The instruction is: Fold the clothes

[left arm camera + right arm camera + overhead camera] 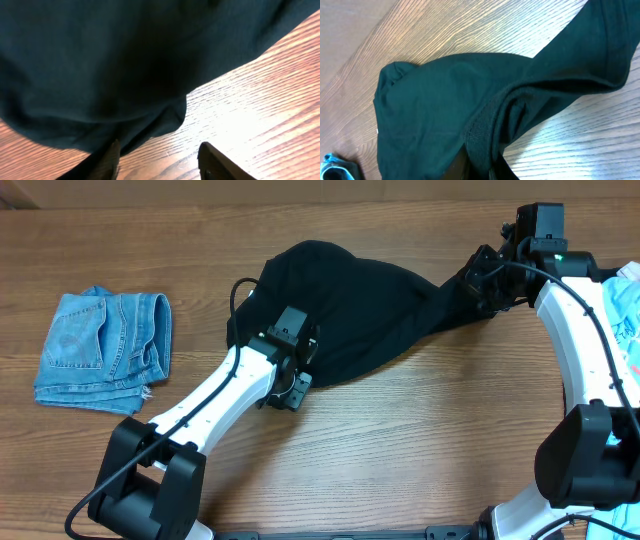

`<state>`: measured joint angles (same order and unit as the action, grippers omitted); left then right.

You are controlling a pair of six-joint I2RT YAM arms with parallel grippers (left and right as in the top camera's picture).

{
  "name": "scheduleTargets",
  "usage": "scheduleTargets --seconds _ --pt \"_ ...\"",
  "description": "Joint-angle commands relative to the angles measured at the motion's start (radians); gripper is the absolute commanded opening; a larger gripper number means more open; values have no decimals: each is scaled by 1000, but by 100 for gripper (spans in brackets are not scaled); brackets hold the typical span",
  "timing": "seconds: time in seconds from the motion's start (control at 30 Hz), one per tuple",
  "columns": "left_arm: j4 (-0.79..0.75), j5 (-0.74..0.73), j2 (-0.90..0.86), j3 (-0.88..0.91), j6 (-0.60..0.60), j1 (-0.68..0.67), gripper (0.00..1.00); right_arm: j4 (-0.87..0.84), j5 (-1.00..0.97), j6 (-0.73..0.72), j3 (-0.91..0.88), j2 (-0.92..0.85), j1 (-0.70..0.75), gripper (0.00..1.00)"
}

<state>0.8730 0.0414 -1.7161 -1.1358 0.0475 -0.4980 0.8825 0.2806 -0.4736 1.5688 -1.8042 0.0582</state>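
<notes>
A large plain black garment [365,305] lies bunched across the middle of the wooden table. My right gripper [488,278] is at its right end and is shut on a thick ribbed edge of the black garment [485,135], which stretches away from the jaws [481,169]. My left gripper [293,385] is at the garment's near left edge. Its fingers [160,161] are open with bare wood between them, and the black hem [150,125] lies just by the left finger. A pale-blue printed piece [626,310] lies at the right edge, partly behind the right arm.
Folded blue jeans [105,345] lie at the table's far left. A bit of blue fabric [335,167] shows at the lower left corner of the right wrist view. Bare wood table [420,440] lies in front of the garment.
</notes>
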Motion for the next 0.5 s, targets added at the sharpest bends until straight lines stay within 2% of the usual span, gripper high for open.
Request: scheduleTargets --seconds 0.0,0.07,0.13,0.27,0.33,0.37,0.4,0.43,0.47 --pt "-98 -11 3 81 -19 -6 63 -6 10 10 14 18 2 8" --pt "-118 -12 3 108 -18 -6 58 -6 10 10 14 18 2 8" --pt "-118 -13 3 122 -18 -6 45 -7 10 10 14 18 2 8" --pt "-146 -8 3 155 -19 -6 41 -11 10 10 14 18 2 8" --pt "-169 -7 3 170 -18 -6 33 -11 9 10 14 18 2 8" --pt "-182 -1 3 174 -18 -6 25 -10 9 10 14 18 2 8" --pt "-195 18 3 174 -15 -6 11 -10 10 23 14 18 2 8" --pt "-197 47 3 166 11 -6 4 -10 9 44 14 18 2 8" --pt "-183 71 3 146 37 -5 4 -7 9 62 14 18 2 8"
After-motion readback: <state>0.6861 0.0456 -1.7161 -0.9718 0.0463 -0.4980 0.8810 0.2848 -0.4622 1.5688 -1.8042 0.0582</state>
